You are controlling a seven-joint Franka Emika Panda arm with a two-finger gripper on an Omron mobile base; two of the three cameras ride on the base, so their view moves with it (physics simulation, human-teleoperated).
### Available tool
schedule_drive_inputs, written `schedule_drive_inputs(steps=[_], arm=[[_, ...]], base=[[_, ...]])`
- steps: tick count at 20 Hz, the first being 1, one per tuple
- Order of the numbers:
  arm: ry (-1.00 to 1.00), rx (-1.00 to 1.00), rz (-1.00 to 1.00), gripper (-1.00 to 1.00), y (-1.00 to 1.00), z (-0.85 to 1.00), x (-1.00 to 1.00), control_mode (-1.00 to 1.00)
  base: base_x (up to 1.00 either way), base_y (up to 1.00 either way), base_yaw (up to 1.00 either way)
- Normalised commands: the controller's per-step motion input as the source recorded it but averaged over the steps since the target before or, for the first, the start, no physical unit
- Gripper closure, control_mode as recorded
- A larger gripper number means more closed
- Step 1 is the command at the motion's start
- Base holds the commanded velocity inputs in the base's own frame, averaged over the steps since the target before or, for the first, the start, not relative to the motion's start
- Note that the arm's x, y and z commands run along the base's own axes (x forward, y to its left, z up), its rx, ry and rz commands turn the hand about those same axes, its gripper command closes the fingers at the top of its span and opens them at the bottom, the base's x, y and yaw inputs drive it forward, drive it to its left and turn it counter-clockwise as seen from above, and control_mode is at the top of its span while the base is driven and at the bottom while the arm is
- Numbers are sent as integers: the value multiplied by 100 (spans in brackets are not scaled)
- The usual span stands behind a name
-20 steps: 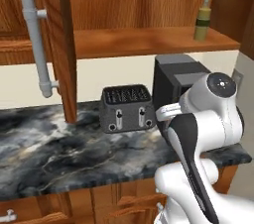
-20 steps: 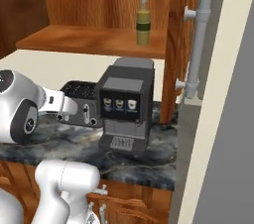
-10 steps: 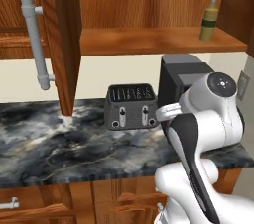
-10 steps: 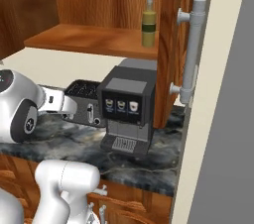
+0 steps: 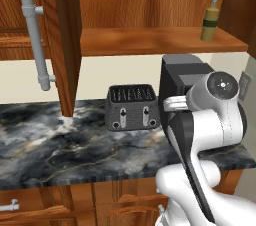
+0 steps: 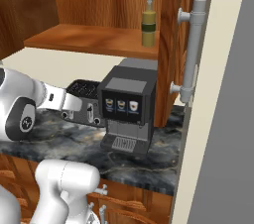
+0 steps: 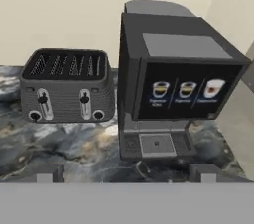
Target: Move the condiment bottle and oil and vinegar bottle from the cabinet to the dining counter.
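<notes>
**Bottle waits above a crowded counter**

While the gripper (image 7: 127,171) hangs low with fingers spread and empty, the oil and vinegar bottle (image 5: 210,17) stands upright far right on the cabinet (image 5: 150,40) shelf. Rising carelessly could strike the coffee machine (image 6: 130,104) or topple the slim bottle.

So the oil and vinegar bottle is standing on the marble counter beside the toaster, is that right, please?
Not quite: the oil and vinegar bottle stands on the cabinet shelf, above the coffee machine, as the left base view shows. The toaster is on the counter.
</notes>
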Motion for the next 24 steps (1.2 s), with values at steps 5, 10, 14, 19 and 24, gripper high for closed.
schedule_drive_inputs(steps=[5, 10, 14, 19, 24], arm=[[-8, 0, -5, -100, -68, 44, 0, -100], [-15, -6, -3, -100, -36, 53, 1, -100], [-13, -6, -9, -100, -33, 68, 12, -100], [-5, -1, -7, -100, -34, 75, 28, -100], [0, 0, -2, -100, -26, 64, 52, -100]], base=[[0, 0, 0], [0, 0, 0], [0, 0, 0], [0, 0, 0], [0, 0, 0]])
